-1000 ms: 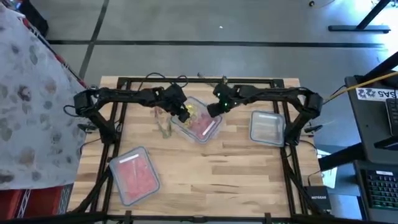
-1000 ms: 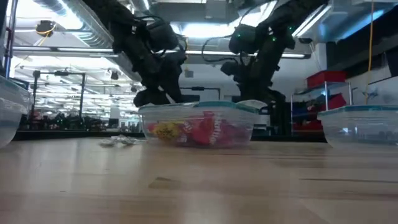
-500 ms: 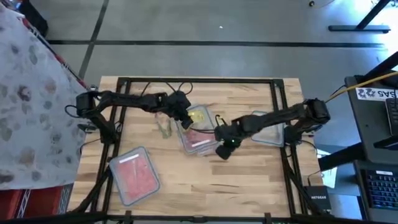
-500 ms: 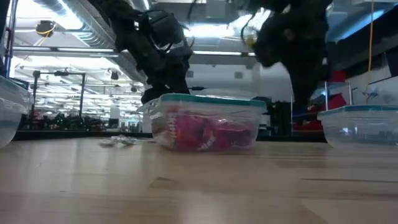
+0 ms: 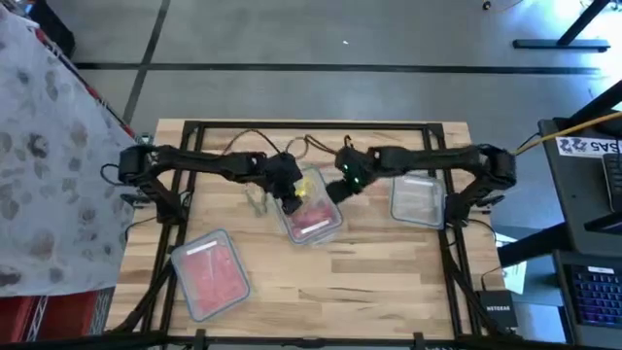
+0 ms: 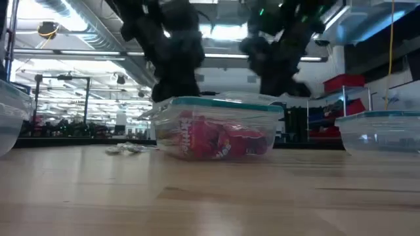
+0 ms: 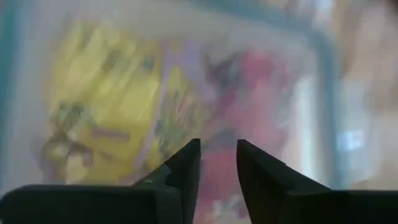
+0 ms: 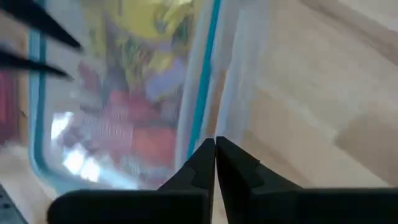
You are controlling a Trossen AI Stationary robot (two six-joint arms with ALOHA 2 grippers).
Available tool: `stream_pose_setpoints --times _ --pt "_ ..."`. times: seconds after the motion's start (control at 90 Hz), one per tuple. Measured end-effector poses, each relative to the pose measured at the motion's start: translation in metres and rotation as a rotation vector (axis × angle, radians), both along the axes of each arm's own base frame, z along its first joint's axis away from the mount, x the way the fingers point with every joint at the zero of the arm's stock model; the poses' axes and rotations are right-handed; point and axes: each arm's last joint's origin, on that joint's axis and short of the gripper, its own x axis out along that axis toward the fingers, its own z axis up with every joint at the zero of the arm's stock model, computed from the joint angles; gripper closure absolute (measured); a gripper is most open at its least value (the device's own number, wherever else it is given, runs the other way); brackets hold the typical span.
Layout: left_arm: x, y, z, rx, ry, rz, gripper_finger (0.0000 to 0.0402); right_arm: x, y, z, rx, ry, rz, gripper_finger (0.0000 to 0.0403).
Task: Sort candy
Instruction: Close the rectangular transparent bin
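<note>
Since half a second ago, the right end effector (image 5: 335,191) has been drawn back from the near side of the middle tub (image 5: 323,229) to its far right rim, and the tub has been turned slightly. The left end effector (image 5: 293,202) is held over the tub's left edge, directly above the candy (image 5: 313,209).

In the left wrist view the fingers (image 7: 185,163) are seen slightly spread, with nothing between them, aimed down at yellow, purple and red pieces; a pick is judged to be in preparation. In the right wrist view the fingers (image 8: 202,163) are pressed together, empty, just outside the tub's teal rim (image 8: 198,93); this placement is judged to serve as a brace or nudge so the tub is kept from sliding.

Beyond the right end effector, a second tub (image 5: 419,198) is shown, its contents not discernible. Nearer than the left end effector, a third tub (image 5: 210,274) is filled with red pieces. A few silvery pieces (image 5: 257,200) lie on the table (image 5: 369,277) just left of the middle tub.
</note>
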Motion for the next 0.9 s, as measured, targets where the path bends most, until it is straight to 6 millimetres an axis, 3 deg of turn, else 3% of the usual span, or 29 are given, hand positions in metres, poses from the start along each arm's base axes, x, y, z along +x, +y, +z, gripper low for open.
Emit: stream_pose_setpoints --times 0.178,0.322,0.467,0.722,0.9 --pt "0.012 0.002 -0.024 0.118 0.051 0.003 0.0347 0.016 -0.003 -0.027 0.068 0.002 0.016 0.0403" --pt "0.022 0.005 -0.041 0.121 0.051 -0.012 0.0363 0.022 0.001 -0.033 0.089 0.001 -0.001 0.0403" --pt "0.025 0.002 -0.043 0.14 0.033 -0.057 0.0382 0.02 0.001 -0.03 0.082 0.005 -0.001 0.0403" --pt "0.028 0.001 -0.044 0.138 0.001 -0.069 0.0401 0.001 0.0 -0.004 -0.019 0.025 -0.093 0.0403" --pt "0.028 0.001 -0.044 0.14 0.0 -0.073 0.0401 0.001 0.0 -0.021 -0.013 0.063 -0.087 0.0403"
